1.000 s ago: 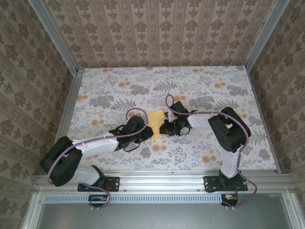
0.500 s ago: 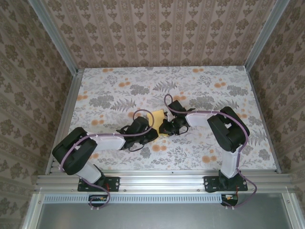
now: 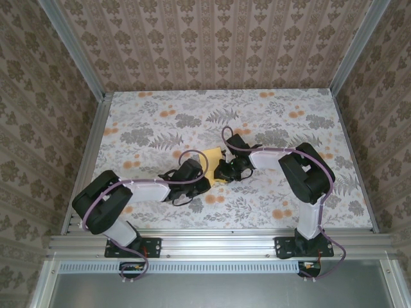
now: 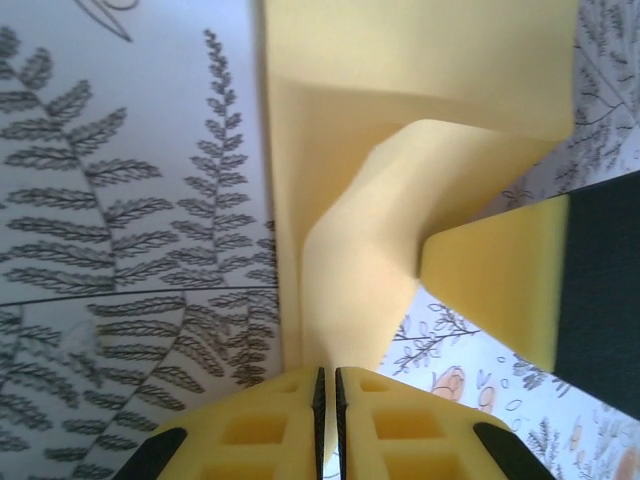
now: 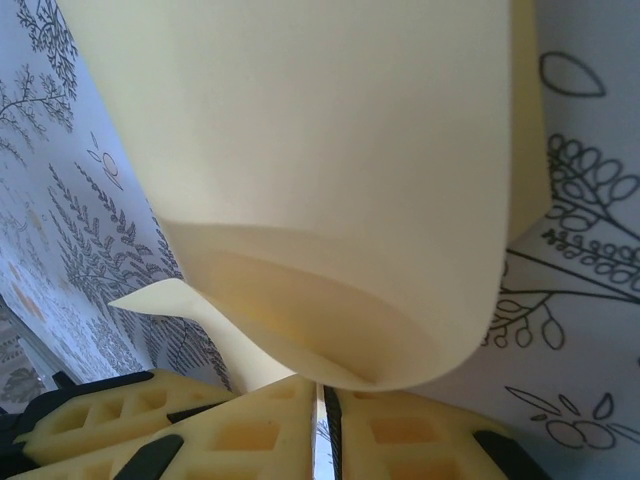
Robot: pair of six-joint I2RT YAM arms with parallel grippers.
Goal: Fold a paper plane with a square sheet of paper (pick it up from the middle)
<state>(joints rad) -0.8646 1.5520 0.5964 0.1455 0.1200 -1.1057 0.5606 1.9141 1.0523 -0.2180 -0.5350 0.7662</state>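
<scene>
The square sheet of paper point(image 3: 212, 156) is bright yellow and lies partly folded between both arms on the flowered table. In the left wrist view the sheet point(image 4: 400, 170) curls up from the table, and my left gripper point(image 4: 328, 385) is closing on its near fold. My right gripper point(image 5: 322, 395) is shut on the rolled-over edge of the sheet point(image 5: 320, 150). From above, the left gripper point(image 3: 207, 179) and the right gripper point(image 3: 222, 174) pinch the sheet's near end from either side, almost touching. The paper plane is not yet folded.
The table point(image 3: 148, 122) has a grey fern and orange flower print, with aluminium rails and patterned walls on three sides. A finger of the right gripper point(image 4: 500, 275) crowds the left wrist view. The left gripper's fingers point(image 5: 110, 420) sit close beside the right jaws.
The left arm's elbow has swung forward and its gripper has slid right to the sheet's near end and is closing on it. The right gripper has hardly moved.
</scene>
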